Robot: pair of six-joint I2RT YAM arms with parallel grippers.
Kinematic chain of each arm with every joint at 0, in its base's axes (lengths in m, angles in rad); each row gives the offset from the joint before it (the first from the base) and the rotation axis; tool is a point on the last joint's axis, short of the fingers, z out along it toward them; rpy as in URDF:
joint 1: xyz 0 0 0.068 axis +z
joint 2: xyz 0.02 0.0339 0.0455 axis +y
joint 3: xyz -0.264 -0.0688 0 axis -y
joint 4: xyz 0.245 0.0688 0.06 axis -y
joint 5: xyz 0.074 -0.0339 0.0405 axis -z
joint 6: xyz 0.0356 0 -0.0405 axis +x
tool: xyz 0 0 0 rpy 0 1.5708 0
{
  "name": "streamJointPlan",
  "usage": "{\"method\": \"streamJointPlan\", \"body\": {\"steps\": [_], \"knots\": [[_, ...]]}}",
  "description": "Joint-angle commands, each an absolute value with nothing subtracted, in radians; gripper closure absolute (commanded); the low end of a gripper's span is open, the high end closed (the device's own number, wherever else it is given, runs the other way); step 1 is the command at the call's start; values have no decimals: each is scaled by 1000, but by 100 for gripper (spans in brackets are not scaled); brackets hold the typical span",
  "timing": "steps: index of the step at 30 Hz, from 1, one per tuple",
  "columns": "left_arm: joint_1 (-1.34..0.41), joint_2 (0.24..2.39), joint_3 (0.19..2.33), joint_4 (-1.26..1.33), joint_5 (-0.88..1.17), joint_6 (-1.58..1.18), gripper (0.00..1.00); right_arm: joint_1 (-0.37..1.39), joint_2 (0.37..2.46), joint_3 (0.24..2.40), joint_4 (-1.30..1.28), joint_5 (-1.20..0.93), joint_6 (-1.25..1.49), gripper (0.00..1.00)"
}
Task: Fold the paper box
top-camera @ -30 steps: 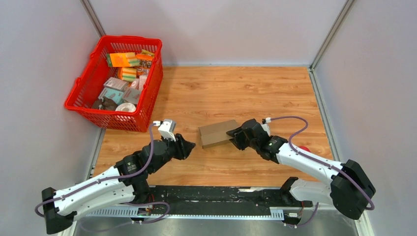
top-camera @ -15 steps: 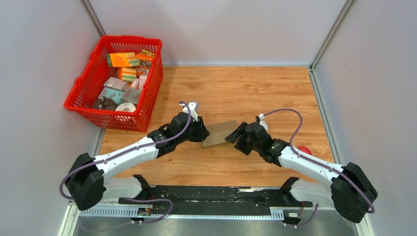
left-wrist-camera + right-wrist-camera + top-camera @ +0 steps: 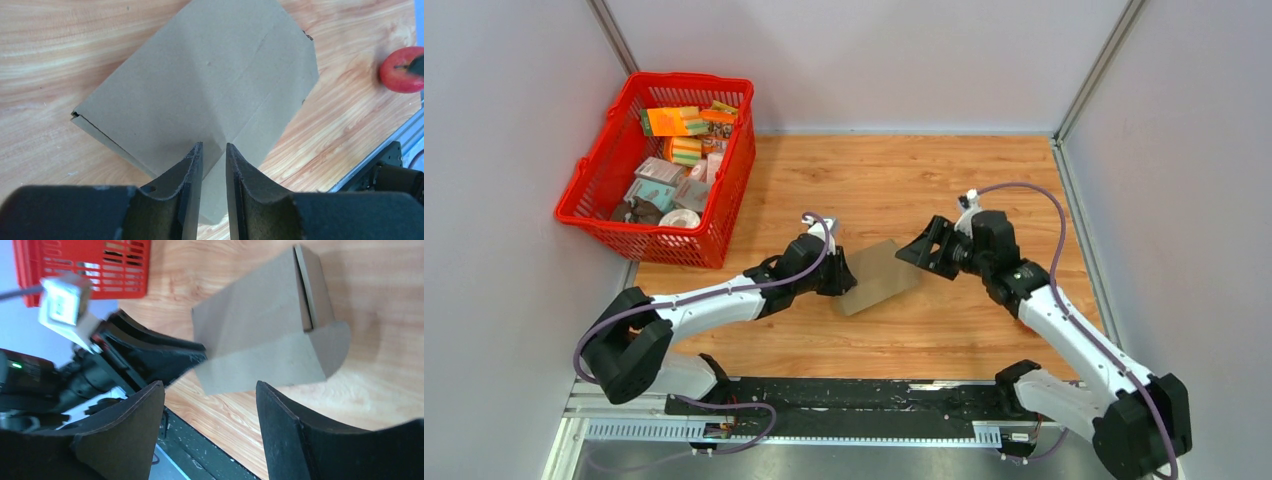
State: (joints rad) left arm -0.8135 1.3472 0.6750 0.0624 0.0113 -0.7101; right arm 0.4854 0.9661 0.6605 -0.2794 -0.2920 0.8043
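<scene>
The paper box (image 3: 882, 276) is a plain brown shallow carton lying askew in the middle of the wooden table. In the left wrist view the paper box (image 3: 210, 90) fills the middle of the frame, a crease running across its top face. My left gripper (image 3: 843, 277) is at the box's left corner. Its jaws stand a narrow gap apart (image 3: 214, 150) over the cardboard, and no grip shows. My right gripper (image 3: 917, 249) hangs wide open just right of the box and above it, holding nothing. From the right wrist, the box (image 3: 260, 330) shows a rounded flap on its side.
A red mesh basket (image 3: 594, 170) with several printed packets stands at the back left. A small round red object (image 3: 400, 70) lies on the table near the right edge. A metal rail runs along the near edge, and grey walls close in the sides.
My left arm has swung right to the box and its jaws have narrowed. The right gripper has let go of the box, opened wide and risen. The box has turned and slid slightly.
</scene>
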Motion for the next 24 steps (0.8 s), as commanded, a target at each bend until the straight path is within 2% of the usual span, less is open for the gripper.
{"method": "streamJointPlan", "body": {"steps": [1,4,7,10,13,16,24], "knots": [[-808,1359,660,121,37,-729,69,371,1095,802,-267,-596,683,30],[-810,1359,650,124,38,-739,69,354,1231,868,-216,-673,660,33],[-810,1355,637,124,31,-742,69,353,1359,871,-148,-738,673,39],[-808,1359,629,117,20,-738,69,351,1434,795,120,-784,724,50],[-810,1376,620,126,21,-738,70,345,1518,724,278,-801,741,60],[-808,1387,608,138,26,-736,70,324,1615,643,493,-848,826,61],[-810,1349,607,107,8,-710,71,288,1694,569,629,-896,879,63]]}}
